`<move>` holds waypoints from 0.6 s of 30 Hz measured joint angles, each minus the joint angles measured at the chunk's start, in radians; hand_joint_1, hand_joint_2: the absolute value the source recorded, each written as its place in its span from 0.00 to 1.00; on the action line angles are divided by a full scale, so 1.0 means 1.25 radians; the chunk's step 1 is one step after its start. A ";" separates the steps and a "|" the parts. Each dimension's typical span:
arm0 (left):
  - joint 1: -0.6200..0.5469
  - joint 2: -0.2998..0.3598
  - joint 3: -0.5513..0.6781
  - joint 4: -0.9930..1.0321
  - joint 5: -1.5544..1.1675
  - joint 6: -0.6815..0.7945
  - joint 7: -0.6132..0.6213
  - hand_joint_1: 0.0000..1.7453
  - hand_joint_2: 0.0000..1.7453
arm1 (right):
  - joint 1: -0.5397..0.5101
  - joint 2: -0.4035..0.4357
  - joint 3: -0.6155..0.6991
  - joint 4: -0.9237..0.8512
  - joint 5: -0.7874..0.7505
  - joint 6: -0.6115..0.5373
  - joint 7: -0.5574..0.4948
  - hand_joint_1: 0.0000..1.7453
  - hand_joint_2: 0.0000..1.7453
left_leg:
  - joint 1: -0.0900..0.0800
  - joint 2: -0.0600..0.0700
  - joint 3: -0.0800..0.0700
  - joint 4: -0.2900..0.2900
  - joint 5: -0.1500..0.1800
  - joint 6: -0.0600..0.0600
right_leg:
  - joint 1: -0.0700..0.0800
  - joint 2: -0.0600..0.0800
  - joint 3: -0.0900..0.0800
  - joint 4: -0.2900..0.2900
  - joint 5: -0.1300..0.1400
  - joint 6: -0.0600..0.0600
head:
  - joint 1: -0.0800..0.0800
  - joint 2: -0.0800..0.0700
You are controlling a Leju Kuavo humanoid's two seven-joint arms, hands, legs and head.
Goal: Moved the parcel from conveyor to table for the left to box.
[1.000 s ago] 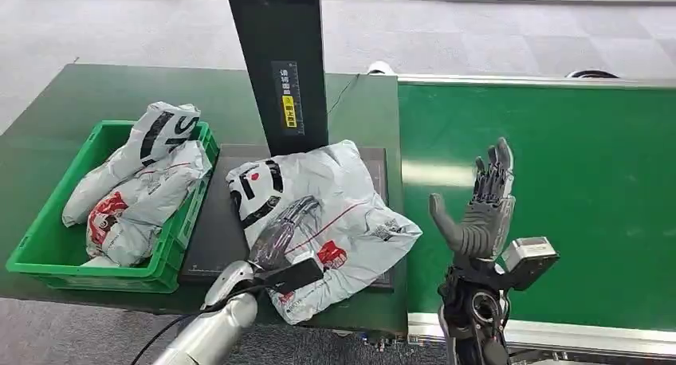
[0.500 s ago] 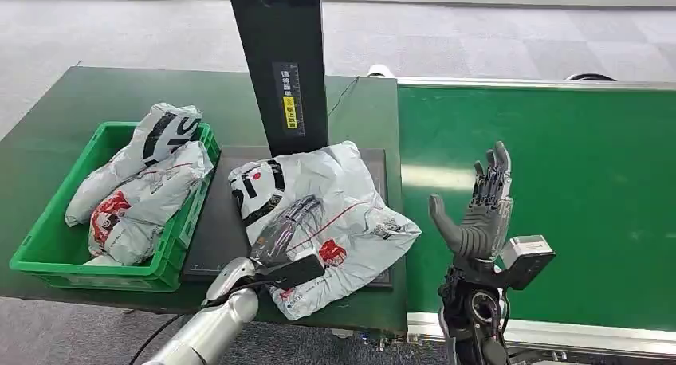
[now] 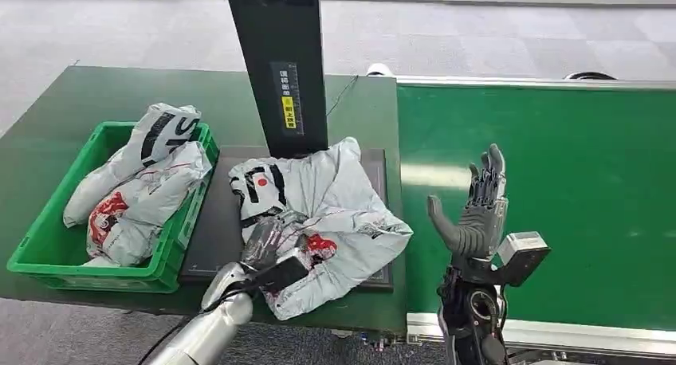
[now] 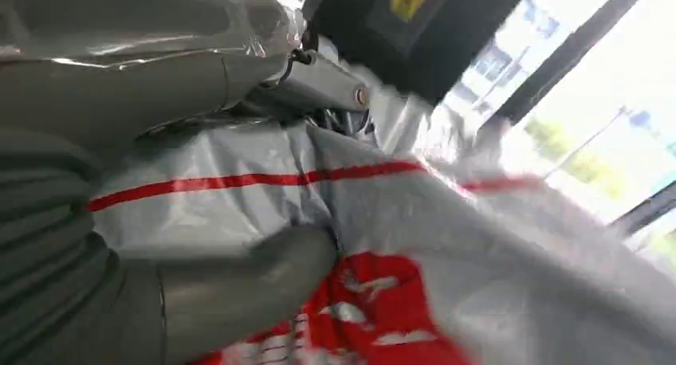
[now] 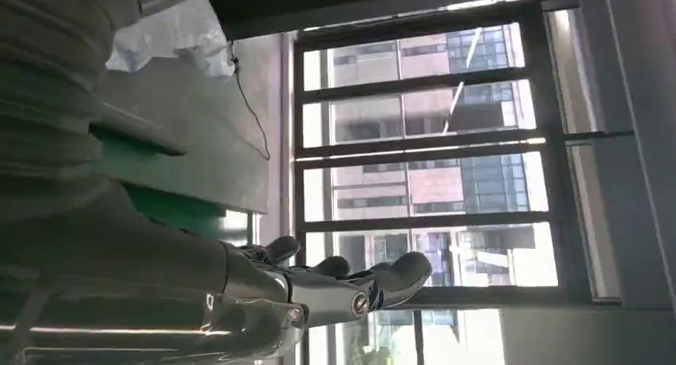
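A grey plastic parcel (image 3: 327, 213) with red and black print lies crumpled on the dark mat (image 3: 214, 229) of the table, at the foot of the black post. My left hand (image 3: 271, 241) grips its near edge; in the left wrist view the thumb and fingers (image 4: 319, 82) pinch the bunched grey film of the parcel (image 4: 446, 245). My right hand (image 3: 478, 209) stands upright and open above the green conveyor (image 3: 558, 190), holding nothing, fingers spread (image 5: 335, 289).
A green crate (image 3: 48, 257) at the table's left holds several similar grey parcels (image 3: 139, 190). The black scanner post (image 3: 279, 62) rises behind the mat. The conveyor belt to the right carries nothing.
My left hand has closed on the parcel and drawn it up and leftward, so the bag is now bunched and narrower. The right hand has hardly moved.
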 measured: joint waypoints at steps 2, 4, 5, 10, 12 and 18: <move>0.045 0.001 0.015 -0.084 0.060 -0.001 -0.017 1.00 1.00 | 0.003 0.000 -0.004 0.004 0.000 -0.002 0.000 0.00 1.00 | 0.000 0.000 -0.003 0.000 0.000 0.000 | 0.000 0.000 -0.003 0.000 0.000 0.000 | 0.001 0.000; 0.079 0.004 0.023 -0.154 0.075 -0.001 -0.015 1.00 1.00 | 0.003 0.000 -0.006 0.008 0.001 -0.002 0.000 0.00 1.00 | 0.000 0.000 -0.005 0.000 0.000 0.000 | 0.000 0.000 -0.005 0.000 0.000 0.000 | 0.001 0.000; 0.093 0.005 0.025 -0.179 0.080 -0.001 -0.014 1.00 1.00 | 0.003 0.000 -0.007 0.010 0.002 -0.003 0.000 0.00 1.00 | 0.000 -0.001 -0.006 0.000 0.000 0.000 | 0.000 0.000 -0.006 0.000 0.000 0.000 | 0.001 0.000; 0.135 0.011 0.031 -0.283 0.148 0.009 -0.042 1.00 1.00 | 0.001 0.000 -0.011 0.023 0.009 -0.005 0.000 0.00 1.00 | 0.000 -0.001 -0.008 0.000 0.000 0.000 | 0.000 0.000 -0.007 0.000 0.000 0.000 | 0.001 0.000; 0.154 0.013 0.032 -0.334 0.218 0.003 -0.067 1.00 1.00 | 0.000 0.000 -0.012 0.027 0.010 -0.009 0.000 0.00 1.00 | 0.000 -0.001 -0.008 0.000 0.000 0.000 | 0.000 0.000 -0.007 0.000 0.000 0.000 | 0.001 0.000; 0.230 0.023 0.040 -0.555 0.398 -0.053 -0.086 1.00 1.00 | 0.001 0.000 -0.019 0.030 0.010 -0.012 0.000 0.00 1.00 | 0.000 -0.001 -0.008 0.000 0.000 0.000 | 0.000 0.000 -0.008 0.000 0.000 0.000 | 0.001 0.000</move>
